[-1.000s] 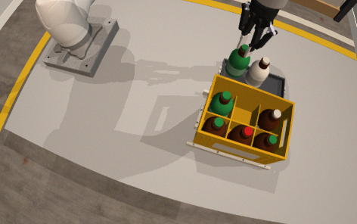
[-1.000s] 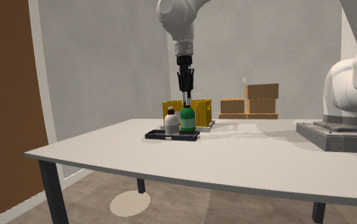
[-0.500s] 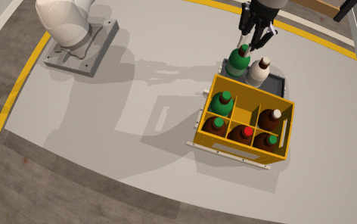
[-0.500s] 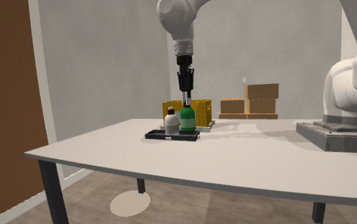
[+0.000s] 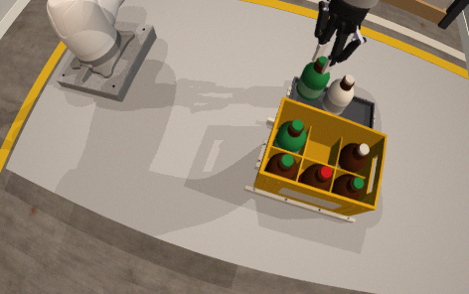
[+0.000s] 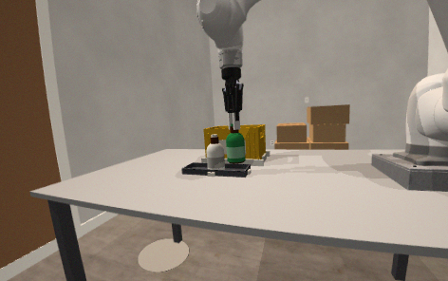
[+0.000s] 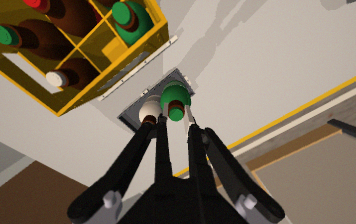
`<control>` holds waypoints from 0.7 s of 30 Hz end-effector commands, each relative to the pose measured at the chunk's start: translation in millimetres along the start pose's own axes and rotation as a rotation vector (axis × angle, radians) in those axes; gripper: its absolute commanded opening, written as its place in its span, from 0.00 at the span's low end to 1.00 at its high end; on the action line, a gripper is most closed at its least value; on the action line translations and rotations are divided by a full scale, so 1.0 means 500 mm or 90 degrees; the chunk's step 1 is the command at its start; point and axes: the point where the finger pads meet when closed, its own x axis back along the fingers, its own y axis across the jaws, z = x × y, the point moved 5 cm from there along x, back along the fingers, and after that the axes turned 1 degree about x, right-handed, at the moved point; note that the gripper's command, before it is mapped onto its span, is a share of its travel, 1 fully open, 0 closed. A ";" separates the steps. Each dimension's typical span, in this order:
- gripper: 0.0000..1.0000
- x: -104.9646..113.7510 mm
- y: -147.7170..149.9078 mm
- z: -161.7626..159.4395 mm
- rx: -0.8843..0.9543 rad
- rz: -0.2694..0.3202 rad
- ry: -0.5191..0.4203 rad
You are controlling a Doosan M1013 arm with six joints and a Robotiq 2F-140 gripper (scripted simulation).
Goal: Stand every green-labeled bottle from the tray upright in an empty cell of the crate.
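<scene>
A green-labeled bottle (image 5: 313,80) with a green cap hangs upright just above the tray's (image 5: 359,112) left end, beside a white bottle (image 5: 339,93) with a white cap. My gripper (image 5: 325,61) comes down from above and is shut on the green bottle's neck, which also shows in the wrist view (image 7: 176,111). In the side view (image 6: 235,147) the bottle's base is just clear of the tray. The yellow crate (image 5: 320,159) stands just in front of the tray. It holds one green bottle (image 5: 292,135) and several brown bottles. Its back middle cell (image 5: 321,143) is empty.
The arm's base (image 5: 106,55) stands at the table's far left. Cardboard boxes (image 6: 317,127) are stacked behind the table. A yellow line (image 5: 417,50) runs along the floor past the tray.
</scene>
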 end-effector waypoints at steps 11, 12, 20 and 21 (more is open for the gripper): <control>0.00 0.035 -0.001 -0.001 -0.002 0.001 -0.002; 0.00 0.037 -0.001 -0.001 -0.002 0.001 -0.002; 0.00 0.052 -0.001 -0.001 -0.002 0.001 -0.002; 0.00 0.054 -0.001 -0.001 -0.002 0.001 -0.002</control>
